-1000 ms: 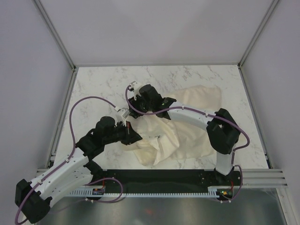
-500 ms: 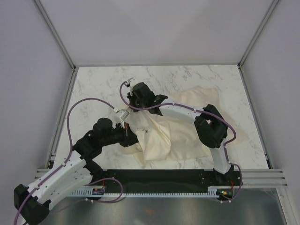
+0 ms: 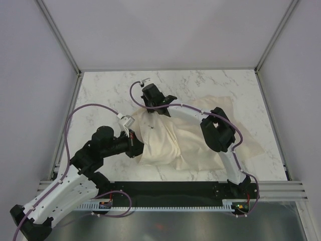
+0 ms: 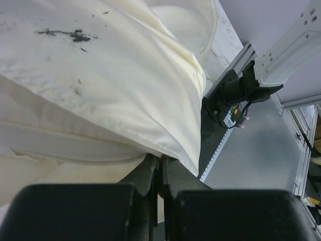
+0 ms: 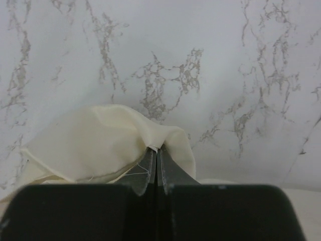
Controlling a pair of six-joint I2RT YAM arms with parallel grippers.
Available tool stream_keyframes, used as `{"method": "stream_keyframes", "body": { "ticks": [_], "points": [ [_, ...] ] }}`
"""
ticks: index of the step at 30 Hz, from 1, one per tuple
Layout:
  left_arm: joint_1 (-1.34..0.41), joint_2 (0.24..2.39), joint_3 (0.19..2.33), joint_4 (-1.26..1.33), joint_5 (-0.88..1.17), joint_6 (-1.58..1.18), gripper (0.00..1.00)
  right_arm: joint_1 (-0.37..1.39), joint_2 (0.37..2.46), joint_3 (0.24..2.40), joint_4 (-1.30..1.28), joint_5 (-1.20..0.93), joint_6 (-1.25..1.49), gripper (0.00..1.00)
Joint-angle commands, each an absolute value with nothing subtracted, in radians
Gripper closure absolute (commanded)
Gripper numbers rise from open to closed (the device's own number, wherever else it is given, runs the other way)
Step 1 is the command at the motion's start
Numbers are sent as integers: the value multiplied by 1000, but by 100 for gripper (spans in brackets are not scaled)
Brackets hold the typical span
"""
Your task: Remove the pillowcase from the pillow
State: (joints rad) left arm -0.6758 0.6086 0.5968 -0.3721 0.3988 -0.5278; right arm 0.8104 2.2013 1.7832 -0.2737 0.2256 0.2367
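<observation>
Nearest the arm bases, the left gripper (image 4: pixel 158 166) had its two black fingers pressed together on a fold at the near edge of the thin, limp, pale cream fabric pillowcase (image 3: pixel 160 141). The left wrist view showed the cloth pinched between the fingers and draped over them in soft layers. Higher on that sheet, a small dark smudge (image 4: pixel 70 35) with a few specks beside it marked the slightly shiny fabric.

From above, the pillowcase lay spread on the white, grey-veined marble table (image 3: pixel 105 95) between the two grippers. Its near left edge was at the left gripper and its far left corner at the right one. The right arm reached from its base across the cloth to that far corner, with its elbow over the middle. There the right gripper (image 5: pixel 156 163) was likewise closed tight, nipping a rounded corner of the cream fabric, which bulged to either side of the fingers just above the marble.

To the right, under and beyond the right arm's elbow, lay the flat, thin, wrinkled rest of the same cream cloth (image 3: pixel 248 141), its edges running toward the right side of the table. Its left part ran on into the folds held by the grippers, though the arm hid some of the cloth between.
</observation>
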Motion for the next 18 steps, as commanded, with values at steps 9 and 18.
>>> {"method": "stream_keyframes", "body": {
  "ticks": [9, 18],
  "points": [
    [-687, 587, 715, -423, 258, -485, 98, 769, 2111, 1629, -282, 354, 203, 100],
    [-684, 730, 704, -379, 107, -503, 98, 767, 1841, 1395, -215, 209, 216, 76]
  ]
}}
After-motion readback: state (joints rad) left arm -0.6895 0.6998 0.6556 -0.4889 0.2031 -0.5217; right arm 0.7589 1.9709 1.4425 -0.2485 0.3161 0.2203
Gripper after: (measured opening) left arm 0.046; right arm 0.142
